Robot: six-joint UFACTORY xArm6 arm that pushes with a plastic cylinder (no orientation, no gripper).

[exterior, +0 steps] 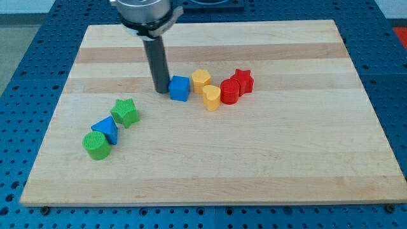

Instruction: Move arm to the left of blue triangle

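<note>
The blue triangle (106,130) lies at the board's lower left, between a green star (126,112) on its upper right and a green cylinder (96,145) on its lower left, touching both. My tip (160,91) rests on the board near the upper middle, right beside the left face of a blue cube (180,88). The tip is up and to the right of the blue triangle, well apart from it.
Right of the blue cube sit a yellow hexagon (201,79), a yellow heart (211,98), a red cylinder (229,91) and a red star (242,81), bunched together. The wooden board (254,165) ends at blue perforated table on all sides.
</note>
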